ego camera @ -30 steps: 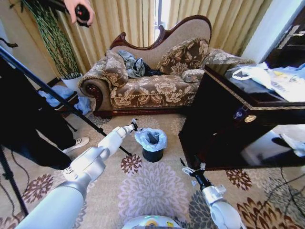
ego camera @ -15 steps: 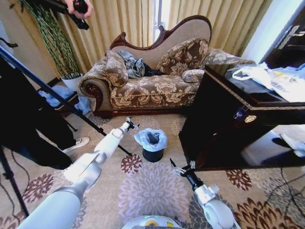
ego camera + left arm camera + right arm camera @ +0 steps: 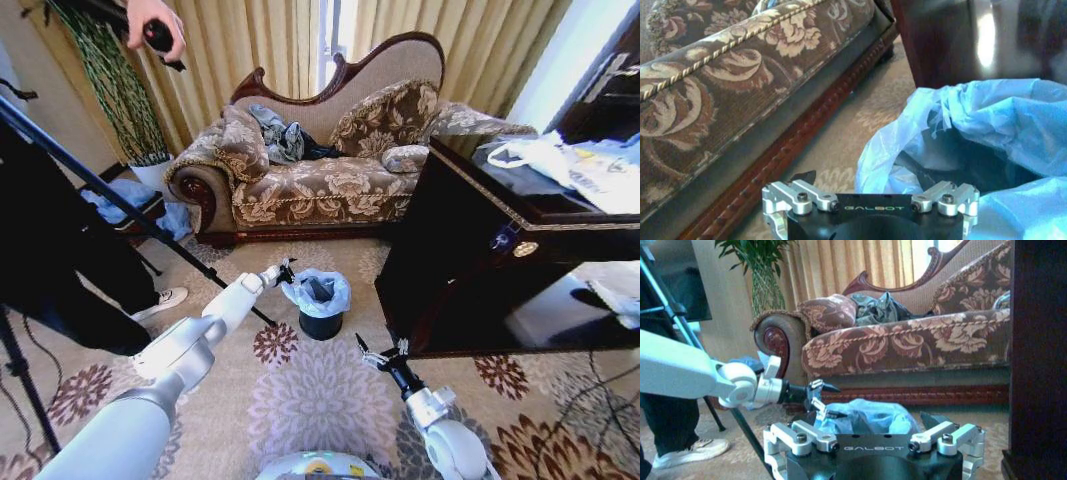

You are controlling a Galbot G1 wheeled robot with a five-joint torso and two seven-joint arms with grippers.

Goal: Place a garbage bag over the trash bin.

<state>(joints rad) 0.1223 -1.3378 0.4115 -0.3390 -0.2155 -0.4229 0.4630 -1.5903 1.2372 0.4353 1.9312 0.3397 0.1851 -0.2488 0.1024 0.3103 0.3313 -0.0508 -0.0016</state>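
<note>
We see the garbage bag [image 3: 316,289] draped over the trash bin [image 3: 320,324] on the floral carpet [image 3: 320,400] before the sofa [image 3: 310,180]. Our left gripper [image 3: 285,271], fingers spread and empty, sits at the bag's edge; our right gripper [image 3: 379,355] hangs open, apart.

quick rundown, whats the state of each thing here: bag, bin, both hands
garbage bag: draped over the bin's rim, mouth open, crumpled
trash bin: upright on the carpet, lined with the bag
left hand: open, at the bag's edge
right hand: open, well above the carpet, apart from the bin
</note>
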